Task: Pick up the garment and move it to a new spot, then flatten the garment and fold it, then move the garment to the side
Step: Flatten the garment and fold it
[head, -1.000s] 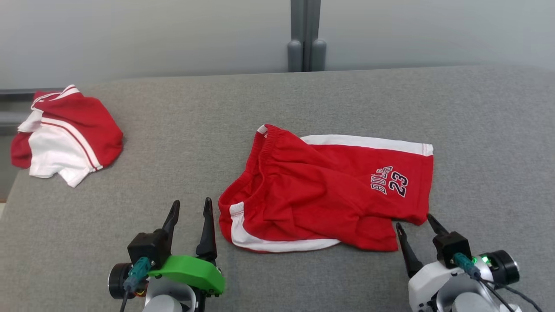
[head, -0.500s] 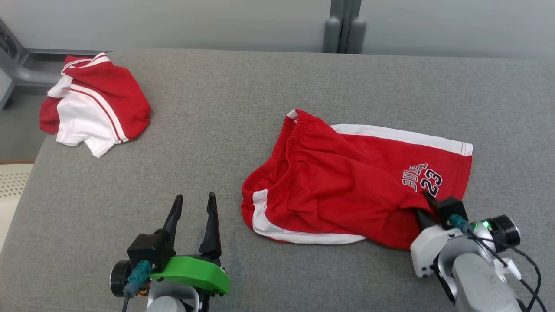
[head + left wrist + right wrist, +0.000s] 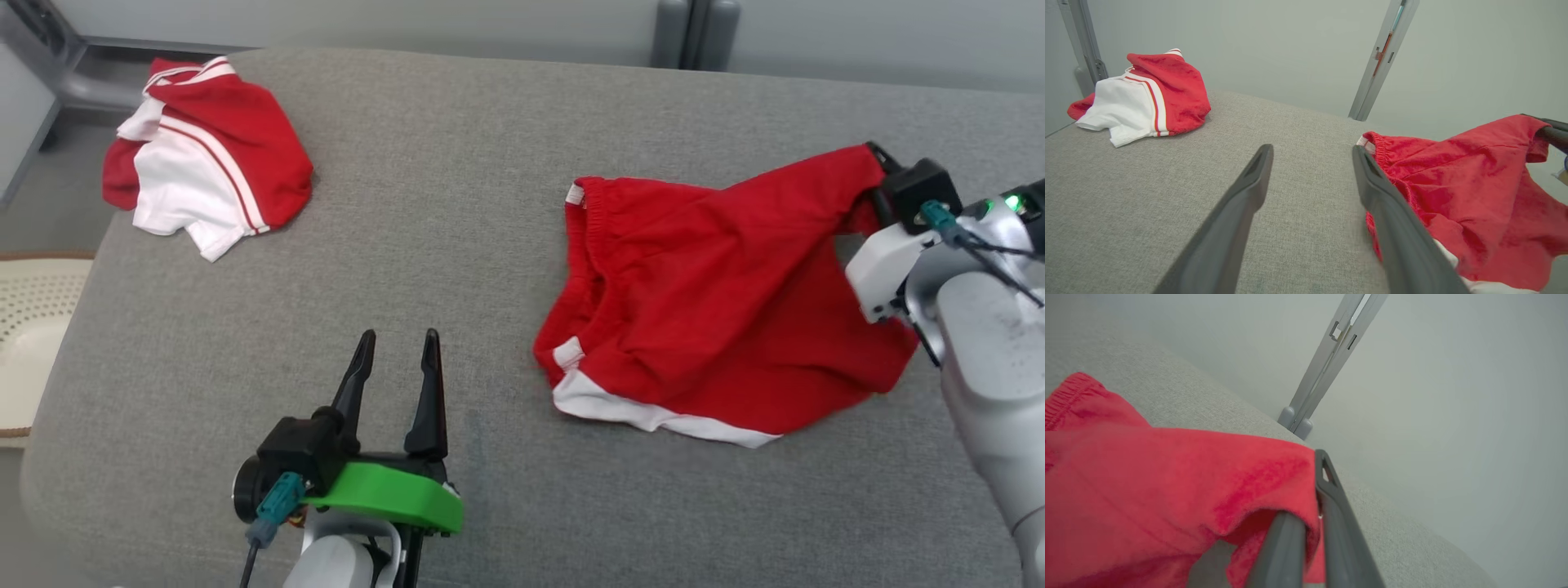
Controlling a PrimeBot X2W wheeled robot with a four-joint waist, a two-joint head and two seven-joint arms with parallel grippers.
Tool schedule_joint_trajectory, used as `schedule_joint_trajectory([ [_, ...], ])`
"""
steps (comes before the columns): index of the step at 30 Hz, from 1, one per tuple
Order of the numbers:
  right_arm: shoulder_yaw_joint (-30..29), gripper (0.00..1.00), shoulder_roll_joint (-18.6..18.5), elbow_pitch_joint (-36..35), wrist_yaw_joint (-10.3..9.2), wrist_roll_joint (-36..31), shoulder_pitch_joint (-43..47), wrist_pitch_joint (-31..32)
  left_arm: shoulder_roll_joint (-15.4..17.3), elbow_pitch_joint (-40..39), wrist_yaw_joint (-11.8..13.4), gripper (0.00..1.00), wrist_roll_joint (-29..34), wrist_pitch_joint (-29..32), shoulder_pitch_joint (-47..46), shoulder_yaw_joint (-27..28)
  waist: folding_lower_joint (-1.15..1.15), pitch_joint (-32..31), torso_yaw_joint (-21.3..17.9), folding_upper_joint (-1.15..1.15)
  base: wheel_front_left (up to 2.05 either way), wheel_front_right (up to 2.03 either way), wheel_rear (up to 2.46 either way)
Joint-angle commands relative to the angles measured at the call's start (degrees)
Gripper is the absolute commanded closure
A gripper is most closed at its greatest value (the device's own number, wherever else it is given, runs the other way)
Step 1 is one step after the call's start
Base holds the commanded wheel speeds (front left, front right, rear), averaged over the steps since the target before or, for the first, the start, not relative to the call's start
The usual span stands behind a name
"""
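Toward 3 o'clock on the grey cushion (image 3: 457, 204), the red shorts (image 3: 718, 327) lie partly raised. The right gripper (image 3: 880, 159) is pinched tight on their far right corner at about 2 o'clock, holding that corner off the surface. The waistband (image 3: 589, 237) and the white-trimmed hem (image 3: 645, 412) rest on the cushion. At 7 o'clock the left gripper (image 3: 398, 336) has its fingers spread wide with nothing between them. It points toward 12 and stands apart from the shorts' near-left edge.

A red-and-white shirt (image 3: 204, 175) is bunched at 10 o'clock, right at the cushion's far-left corner. The cushion's left edge rounds off at 9 o'clock beside a pale perforated thing (image 3: 33, 327). Its far edge runs along 12 o'clock below a grey post (image 3: 694, 33). Bare cushion stretches from 11 o'clock through the centre between the two garments. More lies open at 5 o'clock in front of the hem.
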Motion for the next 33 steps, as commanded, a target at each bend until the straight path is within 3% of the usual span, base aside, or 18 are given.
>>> schedule_joint_trajectory([
  [1,0.9,1.00,-1.3,1.5,-0.10,0.0,-2.4,0.4,0.0,-0.7,0.2,0.00,-0.3,0.0,-1.3,-0.5,0.00,2.2,3.0,0.00,0.00,0.00,0.00],
  [7,2.5,1.00,-2.7,7.2,-0.10,0.2,-10.0,0.1,0.0,-1.8,0.7,0.00,-1.0,0.0,-2.4,-2.0,0.00,4.5,5.1,0.00,0.00,0.00,0.00],
  [9,2.0,0.27,-2.4,9.1,-0.10,-0.4,-11.3,-0.2,0.0,-1.6,0.7,0.00,-0.7,0.0,-2.6,-2.2,0.00,4.8,5.1,0.00,0.00,0.00,0.00],
  [10,1.8,0.00,-1.9,10.1,-0.11,-0.4,-11.8,-0.3,0.0,-1.5,0.7,0.00,-0.6,0.0,-2.7,-2.4,0.00,4.9,5.0,0.00,0.00,0.00,0.00],
  [15,1.7,0.00,-0.2,12.2,-0.10,0.1,-11.5,-1.2,0.0,-1.5,1.0,0.00,-0.1,0.0,-2.4,-2.4,0.00,3.7,2.8,0.00,0.00,0.00,0.00],
  [19,2.2,0.00,1.0,8.2,-0.10,2.6,-8.7,-1.3,0.1,-1.0,0.9,0.00,0.7,0.0,-1.5,-1.6,0.00,1.4,-0.6,0.00,0.00,0.00,0.00],
  [26,5.5,0.00,-0.1,-1.9,-0.10,10.3,1.8,-1.3,0.1,-0.2,0.8,0.00,1.4,0.0,0.5,-0.9,0.00,-3.1,-6.6,0.00,0.00,0.00,0.00],
  [33,7.1,0.00,-2.0,-3.6,-0.10,16.5,12.0,-1.3,0.1,0.0,0.8,0.00,1.5,0.0,1.4,-1.2,0.00,-4.1,-8.7,0.00,0.00,0.00,0.00],
])
